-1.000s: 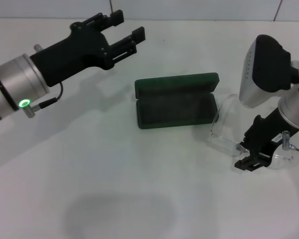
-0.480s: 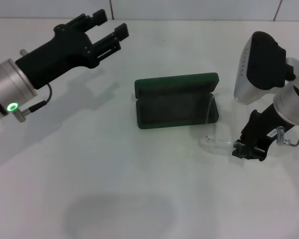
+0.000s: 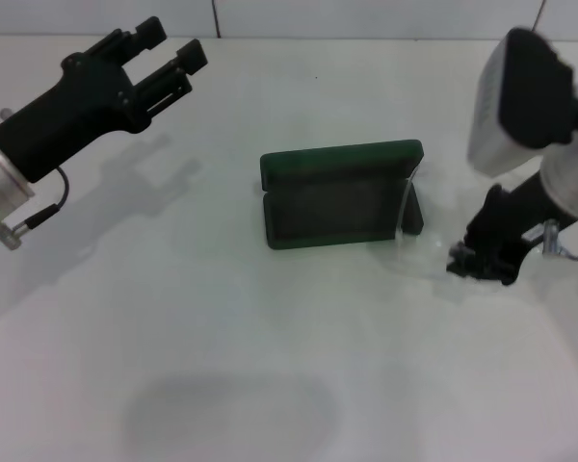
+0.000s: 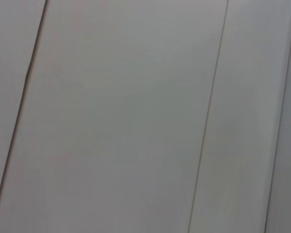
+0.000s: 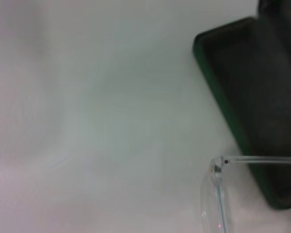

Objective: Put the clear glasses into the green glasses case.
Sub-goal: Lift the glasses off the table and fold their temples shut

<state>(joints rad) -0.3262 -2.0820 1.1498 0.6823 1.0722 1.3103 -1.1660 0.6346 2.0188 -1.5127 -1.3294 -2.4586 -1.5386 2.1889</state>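
Head view shows my right gripper (image 3: 462, 262) nearest, closed on one end of the transparent plastic wraparound glasses (image 3: 411, 236), which hang just right of the dark green rectangular hinged case (image 3: 342, 207), one clear arm crossing its right end. The case lies open on the white table (image 3: 222, 385), so carrying is underway; seating them inside remains. Nothing blocks the tray. Farther back, my left gripper (image 3: 164, 50) hovers spread and empty.

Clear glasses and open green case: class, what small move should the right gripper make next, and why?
Probably carry the clear glasses a little farther left over the open green glasses case, then lower. The right gripper holds them at the case's right end, not yet inside.
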